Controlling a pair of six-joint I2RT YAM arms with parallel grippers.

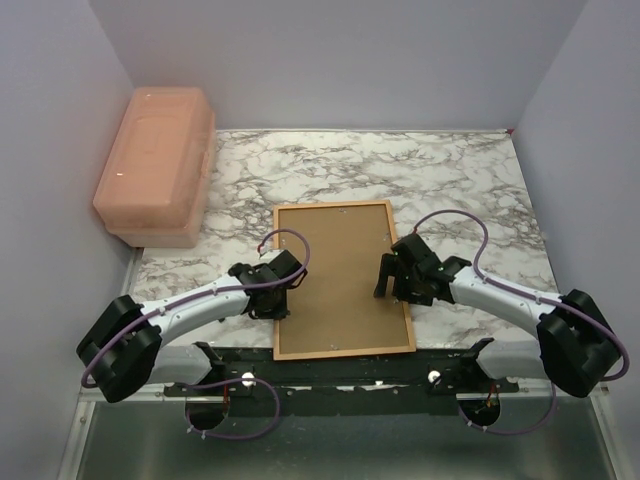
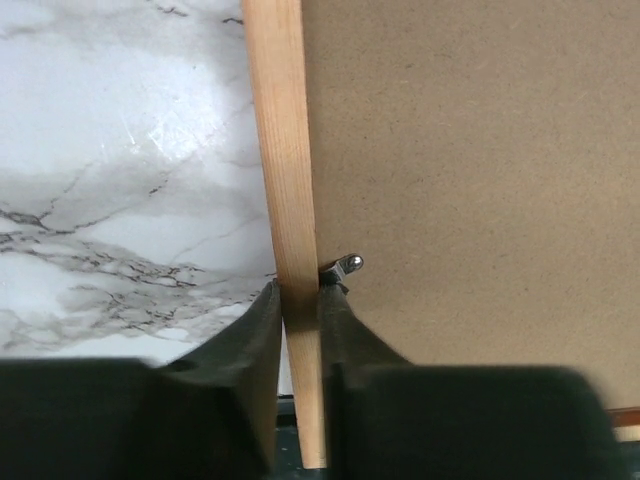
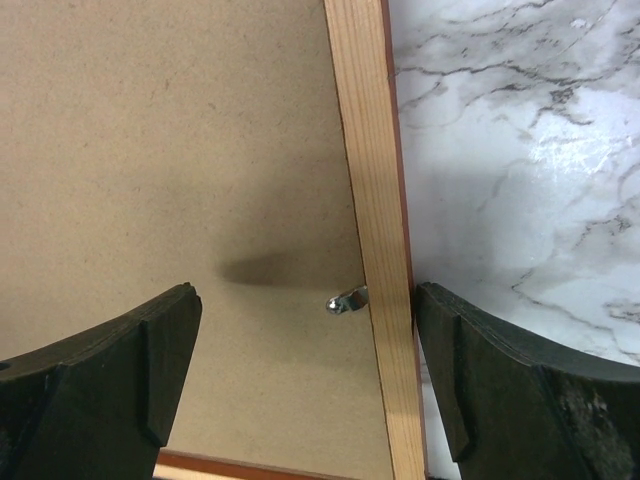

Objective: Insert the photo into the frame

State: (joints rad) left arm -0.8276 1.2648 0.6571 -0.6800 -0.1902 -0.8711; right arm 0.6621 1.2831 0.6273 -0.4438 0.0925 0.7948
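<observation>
The frame (image 1: pixel 330 206) lies face down on the marble table, its light wood back up and a brown backing board (image 1: pixel 335 280) filling it. My left gripper (image 1: pixel 277 298) is shut on the frame's left rail (image 2: pixel 280 150), one finger on each side, next to a small metal tab (image 2: pixel 347 265). Over the right rail (image 3: pixel 365 130) my right gripper (image 1: pixel 397 285) stands open: one finger hangs above the board (image 3: pixel 170 130), the other just outside the rail, with a second metal tab (image 3: pixel 345 300) between them. The photo is not in view.
A pink plastic box (image 1: pixel 155 165) stands at the back left corner. White walls close in the marble table (image 1: pixel 450 180) on three sides. The black mounting bar (image 1: pixel 340 368) of the arms runs along the near edge, just under the frame's bottom rail.
</observation>
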